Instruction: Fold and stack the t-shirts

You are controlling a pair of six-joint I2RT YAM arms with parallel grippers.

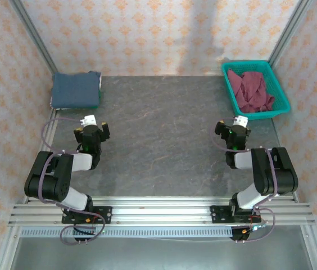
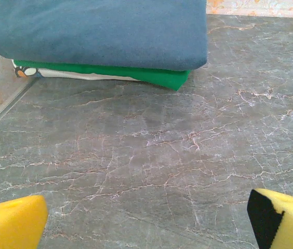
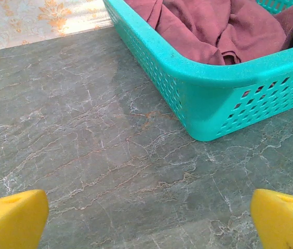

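Note:
A dark blue t-shirt [image 1: 76, 90] lies folded at the table's far left corner; in the left wrist view the blue t-shirt [image 2: 100, 31] rests on top of a folded green garment [image 2: 157, 77]. The maroon t-shirt [image 1: 251, 90] sits crumpled in the teal basket [image 1: 279, 104] at the far right, and the maroon t-shirt [image 3: 214, 26] fills the basket's inside in the right wrist view. My left gripper [image 1: 93, 133] is open over bare table, well short of the stack. My right gripper [image 1: 232, 134] is open too, just in front of the basket [image 3: 209, 88].
The dark marbled tabletop [image 1: 158, 129] stretches between both arms. Patterned walls and metal frame posts [image 1: 34, 35] enclose the back and sides. An aluminium rail [image 1: 158, 211] runs along the near edge under the arm bases.

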